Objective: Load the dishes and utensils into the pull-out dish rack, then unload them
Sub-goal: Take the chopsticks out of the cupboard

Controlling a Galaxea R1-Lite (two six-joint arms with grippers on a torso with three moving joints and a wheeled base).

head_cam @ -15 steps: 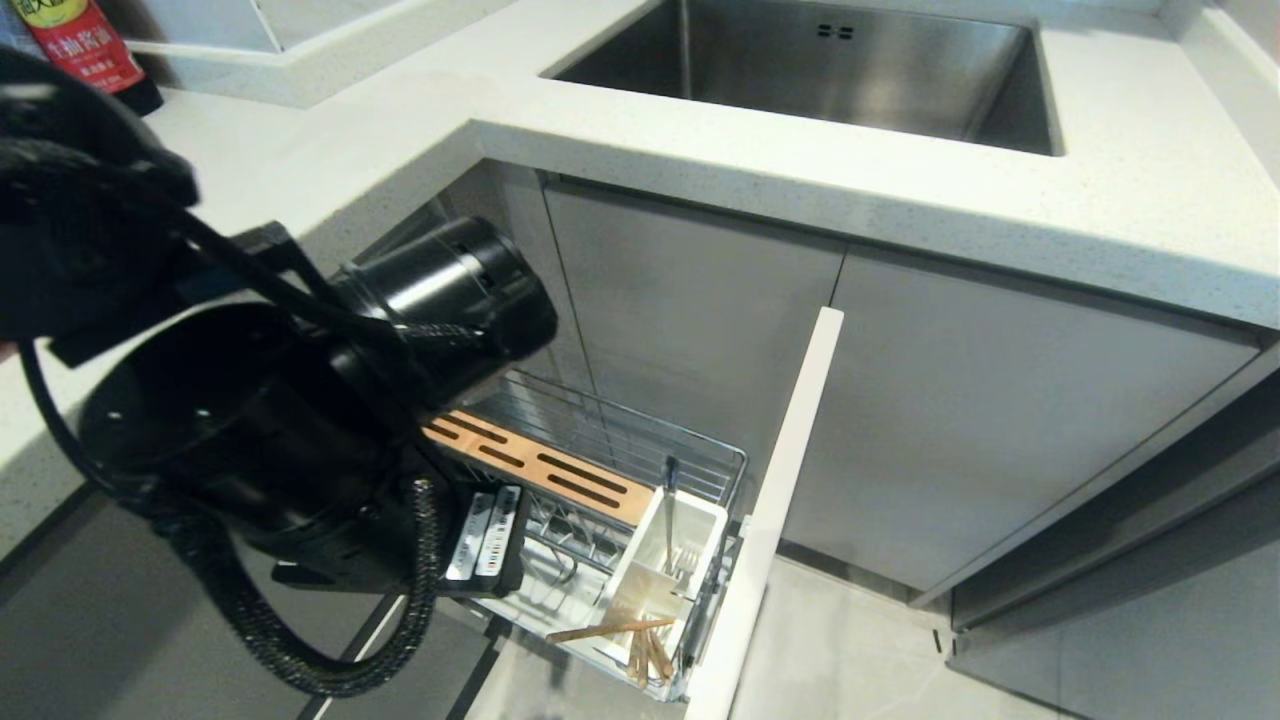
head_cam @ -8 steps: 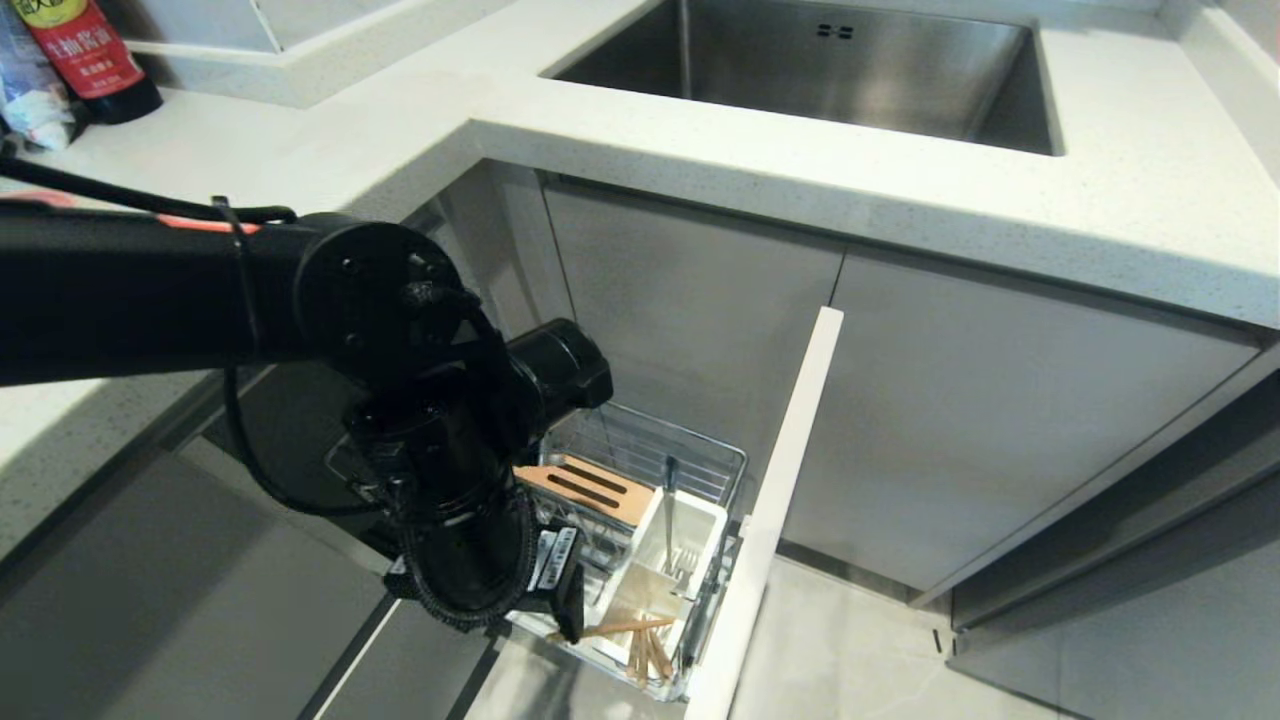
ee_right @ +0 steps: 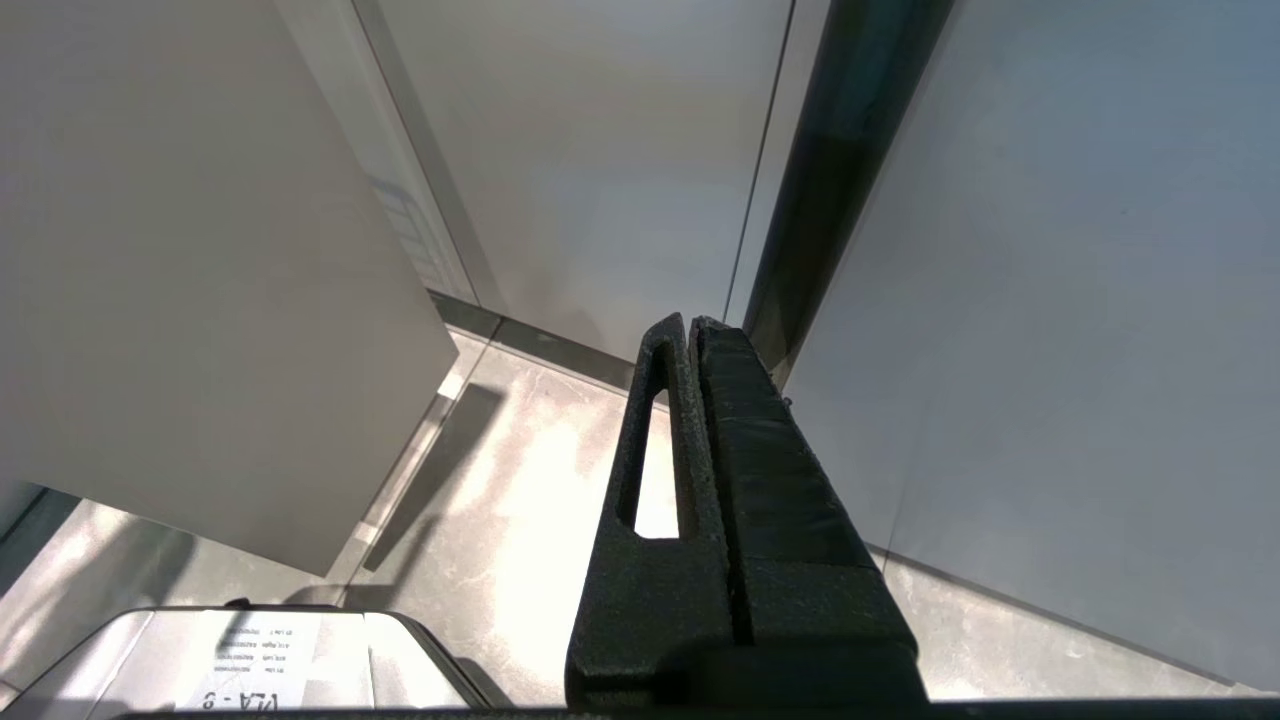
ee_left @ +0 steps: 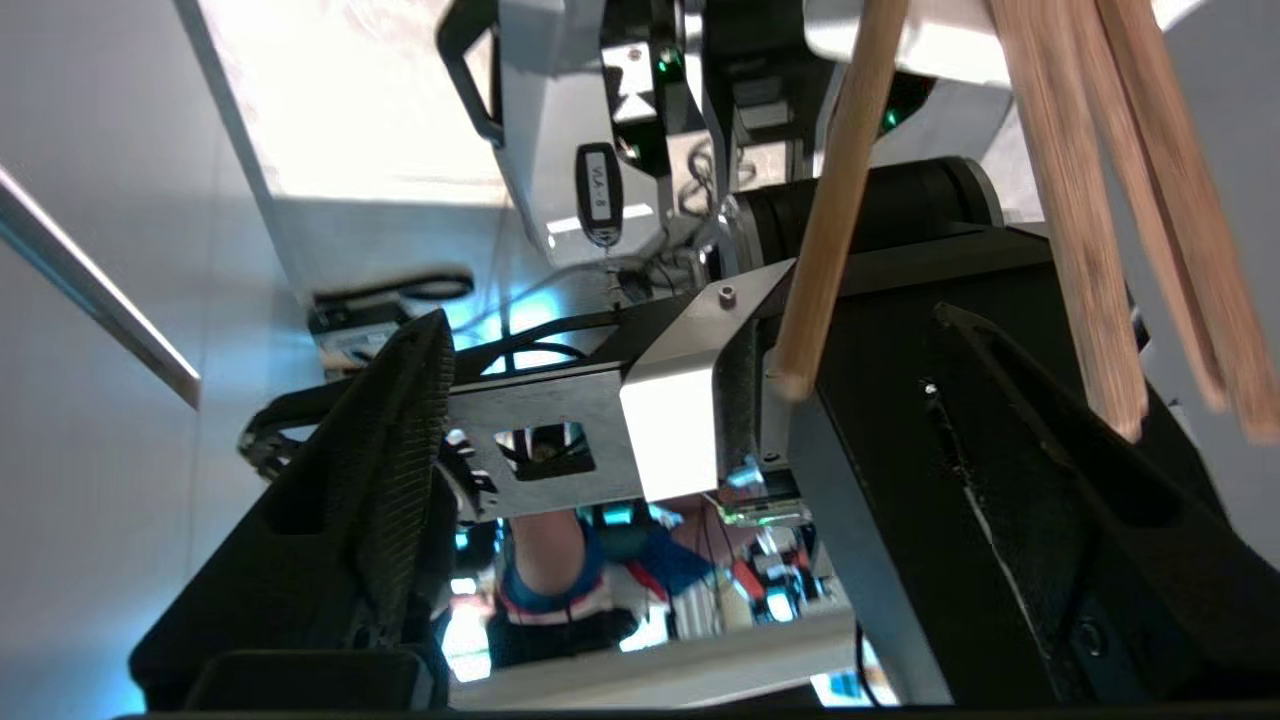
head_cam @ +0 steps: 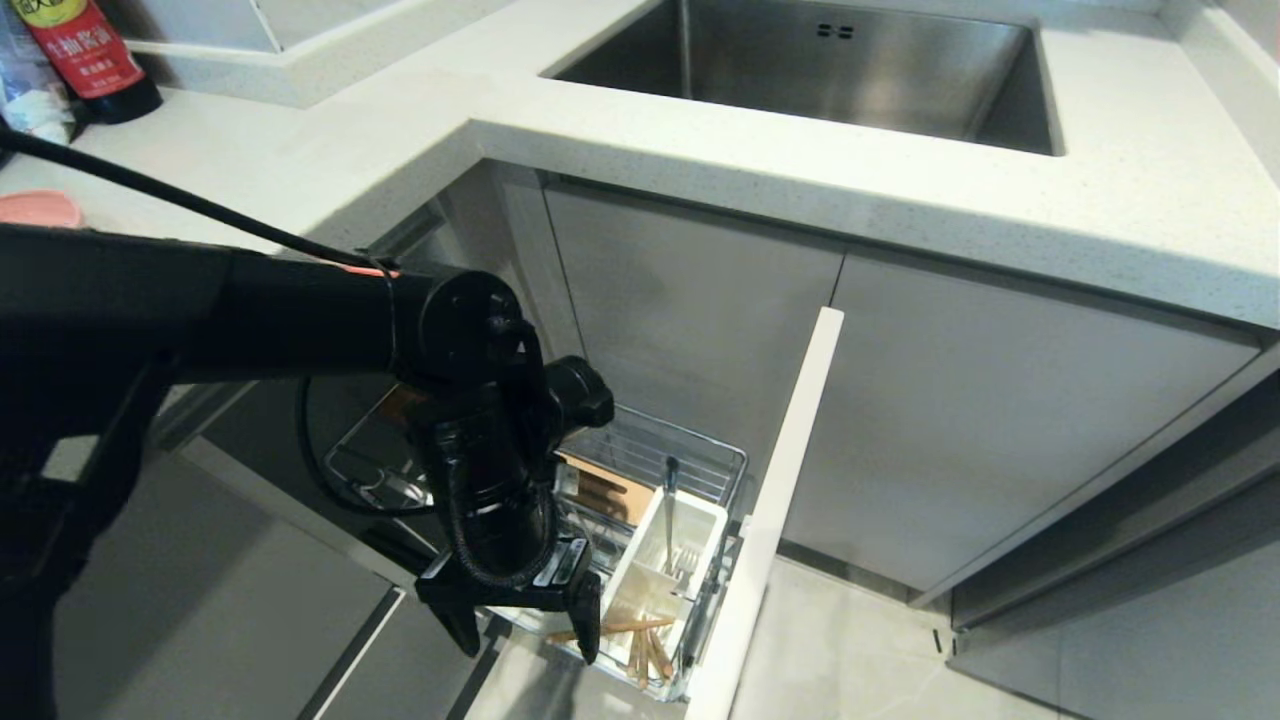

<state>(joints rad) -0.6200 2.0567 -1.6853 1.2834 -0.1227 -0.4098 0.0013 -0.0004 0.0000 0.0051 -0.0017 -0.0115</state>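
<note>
Your left gripper (head_cam: 530, 630) has dropped low beside the pull-out dish rack (head_cam: 700, 465) and spread wide, empty. Chopsticks (head_cam: 640, 640) lie just off its fingertips, in the caddy's near end; prob. pickup next.

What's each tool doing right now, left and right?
Left tool: open, empty, by the chopsticks.
Right tool: closed, empty, parked by the cabinet.

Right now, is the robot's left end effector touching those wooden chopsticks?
Apart. In the left wrist view the left end effector stands wide open, and the nearest of the chopsticks ends in the space between its fingers, with clear space either side.
</note>
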